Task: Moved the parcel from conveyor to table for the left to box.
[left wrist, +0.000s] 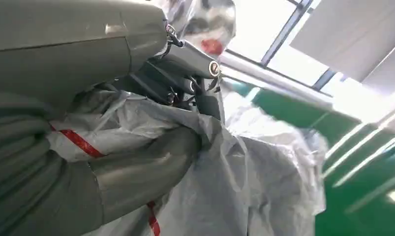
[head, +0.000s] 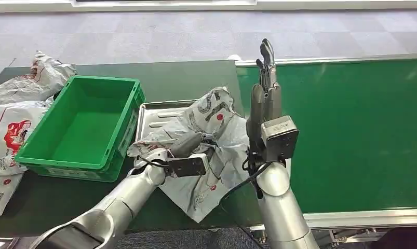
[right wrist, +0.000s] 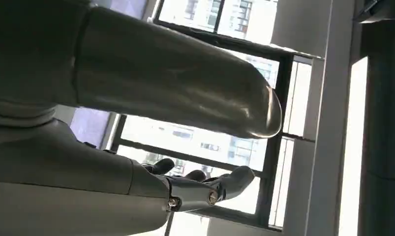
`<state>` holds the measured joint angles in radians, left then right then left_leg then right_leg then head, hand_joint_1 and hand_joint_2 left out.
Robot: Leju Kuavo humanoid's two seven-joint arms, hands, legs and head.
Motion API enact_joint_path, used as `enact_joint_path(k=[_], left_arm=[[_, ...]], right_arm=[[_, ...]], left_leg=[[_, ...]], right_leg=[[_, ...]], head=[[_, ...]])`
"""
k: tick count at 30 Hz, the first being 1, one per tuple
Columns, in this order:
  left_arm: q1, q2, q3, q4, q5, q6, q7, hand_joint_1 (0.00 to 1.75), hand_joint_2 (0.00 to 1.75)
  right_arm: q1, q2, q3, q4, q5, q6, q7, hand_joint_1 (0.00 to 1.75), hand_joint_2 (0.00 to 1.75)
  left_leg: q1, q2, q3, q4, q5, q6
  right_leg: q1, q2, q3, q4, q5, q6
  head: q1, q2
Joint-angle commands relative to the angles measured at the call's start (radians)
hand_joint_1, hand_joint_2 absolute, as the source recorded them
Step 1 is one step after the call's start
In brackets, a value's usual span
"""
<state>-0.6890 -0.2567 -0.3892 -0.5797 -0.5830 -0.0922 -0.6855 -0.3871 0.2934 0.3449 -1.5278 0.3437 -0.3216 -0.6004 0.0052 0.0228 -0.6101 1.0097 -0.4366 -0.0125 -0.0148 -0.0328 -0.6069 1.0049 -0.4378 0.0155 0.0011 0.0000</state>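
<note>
A crumpled grey plastic parcel (head: pixel 216 129) with black print and red dots lies over the metal tray (head: pixel 154 111) on the dark table, reaching almost to the table's front edge. My left hand (head: pixel 190 142) grips its near side; in the left wrist view the thumb and fingers (left wrist: pixel 205 73) close on the grey film (left wrist: pixel 244 167). My right hand (head: pixel 266 78) stands raised beside the parcel at the conveyor's left end, fingers straight up and apart, holding nothing. The right wrist view shows that hand (right wrist: pixel 185 187) against windows.
A green crate (head: pixel 84 124) stands left of the tray, with nothing inside. More white and grey parcels (head: pixel 16 111) are piled at the table's far left. The green conveyor belt (head: pixel 351 129) runs on the right, bare.
</note>
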Motion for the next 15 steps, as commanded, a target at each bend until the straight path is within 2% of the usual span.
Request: enact_joint_path(k=[1,2,5,7,10,14,15], left_arm=[[0.064,0.048,0.283,-0.364,0.321,0.006,0.005,1.75,1.75],[0.063,0.053,0.307,-0.396,0.296,0.114,0.007,1.75,1.75],[0.058,0.070,0.306,-0.419,0.306,0.110,0.023,1.75,1.75],[0.047,0.075,0.328,-0.429,0.195,0.373,0.013,1.75,1.75],[0.016,0.112,0.331,-0.435,0.046,0.619,0.032,1.75,1.75],[0.016,0.116,0.331,-0.440,0.048,0.612,0.039,1.75,1.75],[0.010,0.120,0.329,-0.428,-0.048,0.742,0.053,1.75,1.75]], right_arm=[[-0.025,-0.035,-0.040,0.054,0.000,-0.015,-0.001,0.00,0.00],[-0.025,-0.034,-0.039,0.059,-0.001,-0.017,-0.003,0.00,0.00],[-0.026,-0.033,-0.036,0.064,-0.002,-0.021,-0.006,0.00,0.00],[-0.027,-0.033,-0.029,0.069,-0.001,-0.023,-0.007,0.00,0.00],[-0.032,-0.026,-0.020,0.087,-0.003,-0.025,-0.013,0.00,0.00],[-0.035,-0.026,-0.016,0.092,-0.006,-0.029,-0.015,0.00,0.00],[-0.038,-0.027,-0.011,0.096,-0.011,-0.032,-0.015,0.00,0.00]], left_leg=[[0.001,0.001,0.001,0.000,-0.001,0.000],[0.001,0.002,0.002,0.000,-0.001,0.000],[0.001,0.002,0.002,0.000,-0.001,0.000],[0.001,0.001,0.002,-0.001,0.000,0.000],[0.001,0.001,0.001,0.000,0.000,0.000],[0.001,0.001,0.003,-0.001,0.000,-0.001],[0.001,-0.001,0.001,0.000,0.000,-0.001]], right_leg=[[0.001,0.004,0.001,-0.001,0.000,-0.001],[0.001,0.006,0.001,-0.001,0.001,-0.001],[0.001,0.006,0.001,-0.001,0.001,-0.001],[0.001,0.005,0.002,-0.001,0.000,-0.001],[0.001,0.003,0.000,0.000,0.000,-0.001],[0.001,0.005,0.002,-0.001,0.000,-0.001],[0.001,0.002,0.001,0.000,0.000,-0.001]], head=[[0.000,0.000],[0.000,0.000],[0.000,0.000],[0.000,0.000],[0.000,0.000],[0.000,0.000],[0.000,0.000]])
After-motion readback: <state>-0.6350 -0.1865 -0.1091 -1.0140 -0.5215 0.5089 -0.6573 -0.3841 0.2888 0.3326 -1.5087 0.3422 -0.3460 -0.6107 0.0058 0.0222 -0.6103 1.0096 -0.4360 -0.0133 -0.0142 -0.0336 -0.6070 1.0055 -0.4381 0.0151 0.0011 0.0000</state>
